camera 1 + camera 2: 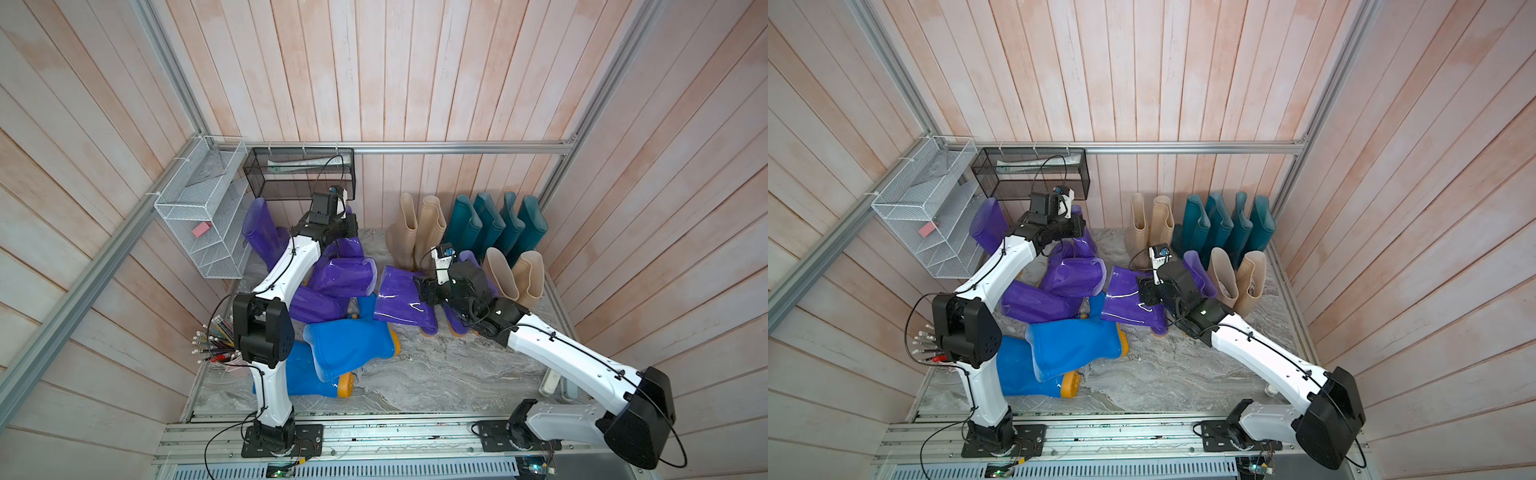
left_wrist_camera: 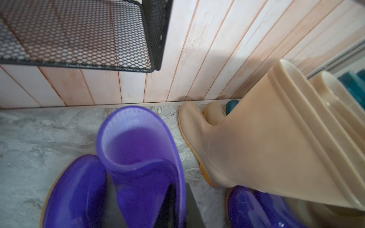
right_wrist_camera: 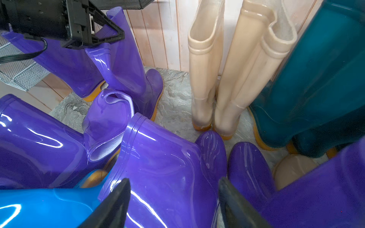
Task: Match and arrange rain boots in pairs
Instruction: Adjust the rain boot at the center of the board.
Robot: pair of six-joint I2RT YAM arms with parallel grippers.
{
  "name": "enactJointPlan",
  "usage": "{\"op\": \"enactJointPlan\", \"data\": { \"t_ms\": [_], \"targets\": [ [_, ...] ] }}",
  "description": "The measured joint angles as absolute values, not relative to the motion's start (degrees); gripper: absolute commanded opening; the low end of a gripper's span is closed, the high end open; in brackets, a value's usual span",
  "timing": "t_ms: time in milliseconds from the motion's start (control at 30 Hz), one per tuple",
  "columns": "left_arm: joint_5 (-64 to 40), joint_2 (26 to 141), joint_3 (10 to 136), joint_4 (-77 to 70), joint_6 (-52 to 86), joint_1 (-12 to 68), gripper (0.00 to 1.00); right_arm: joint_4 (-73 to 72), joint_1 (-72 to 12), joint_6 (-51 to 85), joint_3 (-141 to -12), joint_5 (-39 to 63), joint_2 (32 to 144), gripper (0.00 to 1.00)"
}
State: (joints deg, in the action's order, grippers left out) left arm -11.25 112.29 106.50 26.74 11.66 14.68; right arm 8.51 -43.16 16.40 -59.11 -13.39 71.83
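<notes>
The left pincer (image 2: 180, 199) is clenched on the cuff of an upright purple boot (image 2: 138, 150), which stands close to the back wall near the black mesh basket (image 1: 299, 170). The right pincer (image 3: 173, 205) has its jaws spread wide on either side of a tilted purple boot (image 1: 399, 299) at mid-counter. Whether they press its shaft I cannot tell. Four teal boots (image 1: 494, 224) stand in a row against the back wall, with a beige pair (image 1: 415, 232) just beside them and a second beige pair (image 1: 515, 276) in front of the teal row. More purple boots (image 1: 340, 276) lie heaped by the left arm, and two blue boots (image 1: 349, 345) lie toppled nearer the front of the counter (image 1: 436, 374).
</notes>
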Motion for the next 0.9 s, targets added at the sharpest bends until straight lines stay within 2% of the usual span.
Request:
{"op": "enactJointPlan", "data": {
  "t_ms": [333,600,633,700,767,833,867,900],
  "targets": [
    [-18.72,113.01,106.5,23.83,0.75,17.37,0.0,7.27,-41.89,15.94,-58.89,-12.21,71.44,0.72],
    [-17.54,114.61,106.48,19.18,0.45,17.58,0.0,7.29,-41.19,15.86,-57.78,-11.68,70.48,0.72],
    [-17.61,115.07,106.5,18.24,1.17,17.43,0.07,7.29,-41.08,15.86,-57.78,-11.66,70.39,0.72],
    [-18.04,115.83,106.48,16.58,2.28,17.12,0.36,7.29,-41.04,15.86,-57.78,-11.64,70.26,0.72],
    [-18.41,116.05,106.5,14.5,3.27,16.93,0.56,7.31,-40.99,15.86,-57.78,-11.46,70.08,0.72],
    [-18.72,115.9,106.5,13.15,3.55,16.93,0.91,7.35,-40.97,15.86,-57.78,-11.2,69.95,0.72],
    [-18.7,115.74,106.5,12.97,3.64,16.95,1.0,7.4,-40.95,15.88,-57.78,-11.03,69.95,0.72],
    [-18.59,115.46,106.5,13.21,3.68,16.97,1.0,7.49,-40.93,15.88,-57.78,-10.79,69.93,0.72]
  ]
}}
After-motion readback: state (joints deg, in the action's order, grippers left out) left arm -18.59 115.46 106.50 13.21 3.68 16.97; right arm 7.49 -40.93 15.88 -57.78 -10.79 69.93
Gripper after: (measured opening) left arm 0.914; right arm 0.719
